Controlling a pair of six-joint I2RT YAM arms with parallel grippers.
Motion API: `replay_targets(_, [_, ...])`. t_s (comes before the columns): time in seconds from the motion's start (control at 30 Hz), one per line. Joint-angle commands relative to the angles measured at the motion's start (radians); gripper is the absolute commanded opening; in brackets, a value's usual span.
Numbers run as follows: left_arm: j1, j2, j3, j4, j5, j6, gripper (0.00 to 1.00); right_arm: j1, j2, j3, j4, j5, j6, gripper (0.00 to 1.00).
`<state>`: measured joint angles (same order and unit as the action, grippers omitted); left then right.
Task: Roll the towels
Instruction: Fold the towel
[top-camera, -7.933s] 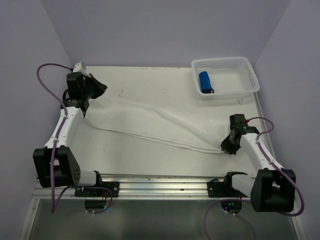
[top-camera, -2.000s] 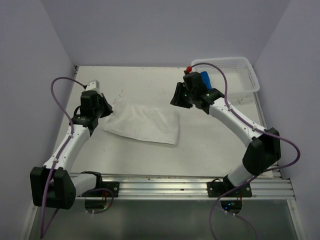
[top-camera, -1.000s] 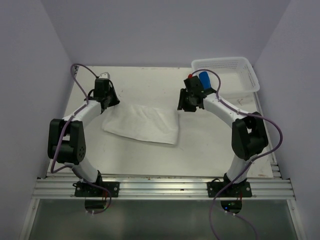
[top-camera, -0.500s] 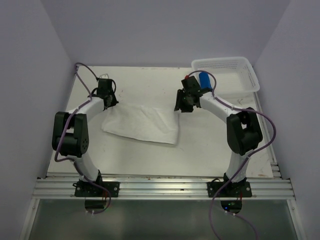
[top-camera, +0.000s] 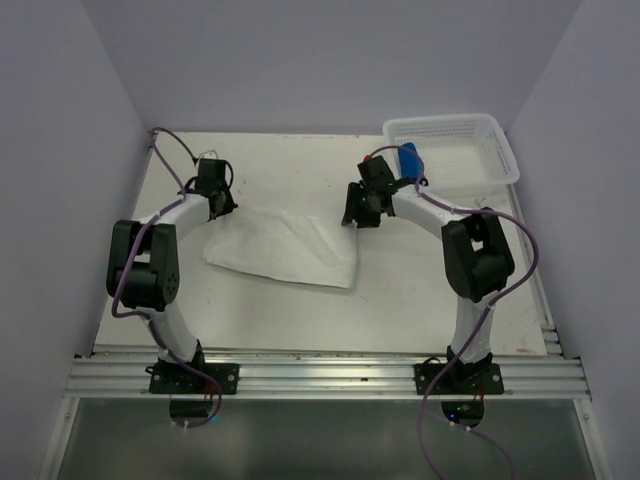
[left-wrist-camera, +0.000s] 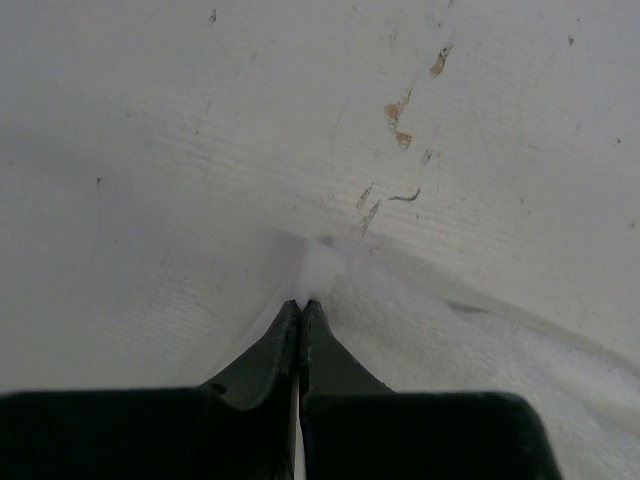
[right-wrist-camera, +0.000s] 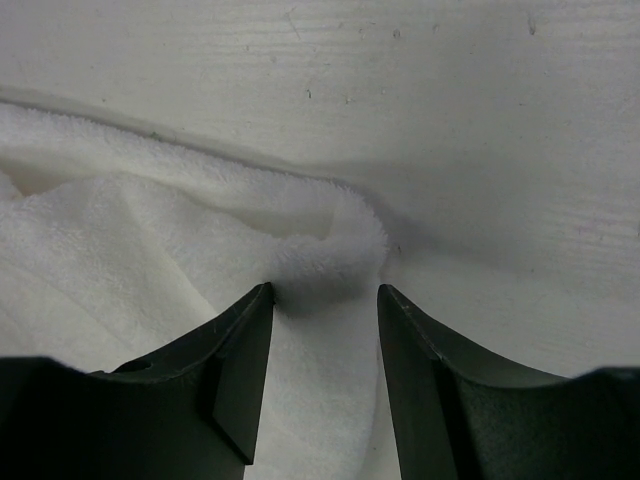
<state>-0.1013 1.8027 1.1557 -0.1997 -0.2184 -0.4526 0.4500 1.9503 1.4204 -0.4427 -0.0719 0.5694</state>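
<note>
Pale lilac walls (top-camera: 300, 60) close in a scuffed white table (top-camera: 300, 300). Everything below is placed from the white towel (top-camera: 285, 248) lying folded flat on that table.

Your left gripper (left-wrist-camera: 300, 303) is pinched tight on the towel's far left corner. In the left wrist view the two dark fingers (left-wrist-camera: 265, 350) meet, with only a thin peak of white cloth squeezed up between their tips. The cloth fans out from there toward the right. A few rust-coloured flecks (left-wrist-camera: 400, 120) mark the bare surface just beyond that corner.

Your right gripper (right-wrist-camera: 322, 290) is at the towel's far right corner with its jaws apart. The fluffy, turned-over edge of the corner sits in the gap between the tips, and neither finger is closed on it.

From above, you can see the two grippers standing one at each far corner. The towel spreads back from them as a rumpled four-sided pad, its near edge slanting down to the right. The purple cables (top-camera: 165, 150) trail behind each gripper.

Beyond the far right corner, apart from the white towel, stands the white perforated basket (top-camera: 500, 165). The blue towel (top-camera: 408, 160) lies as a compact bundle inside its left end.
</note>
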Motion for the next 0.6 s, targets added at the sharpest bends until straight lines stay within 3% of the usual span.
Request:
replay_targets(0.0, [-0.003, 0.015, 0.036, 0.020, -0.044, -0.001, 0.00, 0.004, 0.024, 0.038, 0.041, -0.020, 0.007, 0.50])
replay_targets(0.13, [-0.003, 0.026, 0.048, 0.019, -0.049, -0.003, 0.00, 0.004, 0.058, 0.049, 0.033, -0.016, -0.003, 0.41])
replay_targets(0.23, [-0.003, 0.038, 0.059, 0.008, -0.059, 0.000, 0.00, 0.004, 0.061, 0.043, 0.015, 0.014, -0.008, 0.21])
replay_targets(0.37, [-0.003, 0.043, 0.072, -0.007, -0.087, 0.008, 0.00, 0.000, 0.042, 0.032, -0.017, 0.070, -0.023, 0.06])
replay_targets(0.57, [0.014, 0.063, 0.070, -0.029, -0.145, 0.022, 0.00, -0.023, 0.032, -0.012, -0.038, 0.150, -0.029, 0.03])
